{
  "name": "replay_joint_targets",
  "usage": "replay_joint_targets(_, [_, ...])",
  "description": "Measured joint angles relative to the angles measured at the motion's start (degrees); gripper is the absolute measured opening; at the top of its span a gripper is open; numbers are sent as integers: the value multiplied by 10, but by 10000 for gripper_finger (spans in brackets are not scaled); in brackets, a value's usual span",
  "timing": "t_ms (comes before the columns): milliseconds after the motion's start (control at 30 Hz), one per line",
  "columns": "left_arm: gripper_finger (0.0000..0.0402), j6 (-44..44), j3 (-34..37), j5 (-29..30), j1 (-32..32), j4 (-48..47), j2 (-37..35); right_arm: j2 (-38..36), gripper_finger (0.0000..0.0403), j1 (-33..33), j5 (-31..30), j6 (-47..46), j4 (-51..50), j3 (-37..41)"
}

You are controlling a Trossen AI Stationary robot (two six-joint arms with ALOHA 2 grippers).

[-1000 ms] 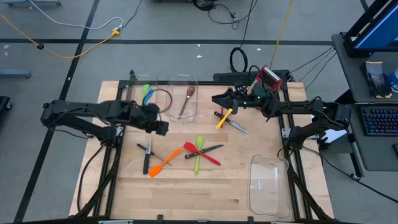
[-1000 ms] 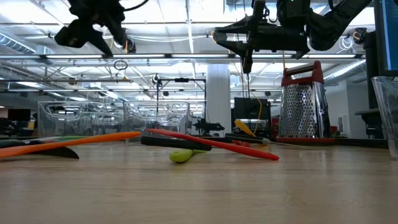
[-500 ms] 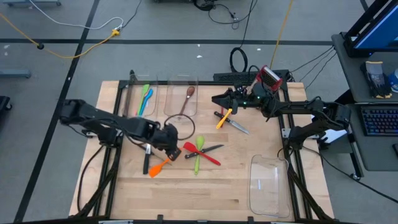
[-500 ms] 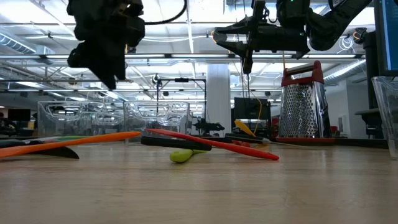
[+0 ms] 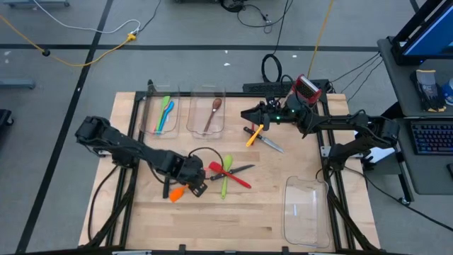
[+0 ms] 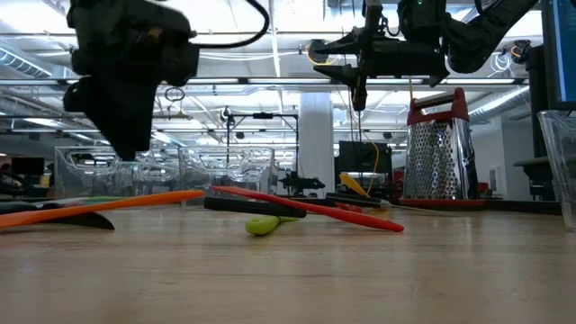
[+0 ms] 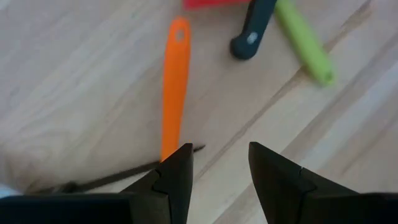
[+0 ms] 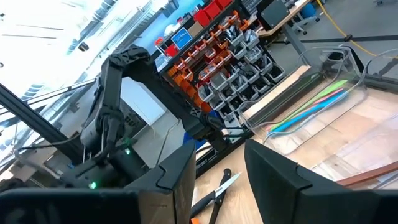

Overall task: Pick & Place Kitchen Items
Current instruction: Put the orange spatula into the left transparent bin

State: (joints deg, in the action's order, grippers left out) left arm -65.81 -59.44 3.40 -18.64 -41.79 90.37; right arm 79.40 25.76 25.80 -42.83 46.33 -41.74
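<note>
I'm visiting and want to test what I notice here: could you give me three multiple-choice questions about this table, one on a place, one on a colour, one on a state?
1. Where is the wooden spoon?
A. inside a clear bin at the table's far edge
B. on the bare table by the grater
C. held by a gripper

2. What colour is the spatula just ahead of the left gripper?
A. blue
B. orange
C. pink

3. How does the left gripper stand?
A. shut on a knife
B. open, holding nothing
C. shut on the spatula

Answers: 1 A, the high view shows it lying in the bin. 2 B, the left wrist view shows an orange handle. 3 B, bare table shows between its fingers.
</note>
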Motion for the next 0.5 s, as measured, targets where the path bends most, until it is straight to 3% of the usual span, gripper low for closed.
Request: replay_joint_targets(500, [156,-20,0,26,-4,-14,75,0,130,0,33,0,-10,0])
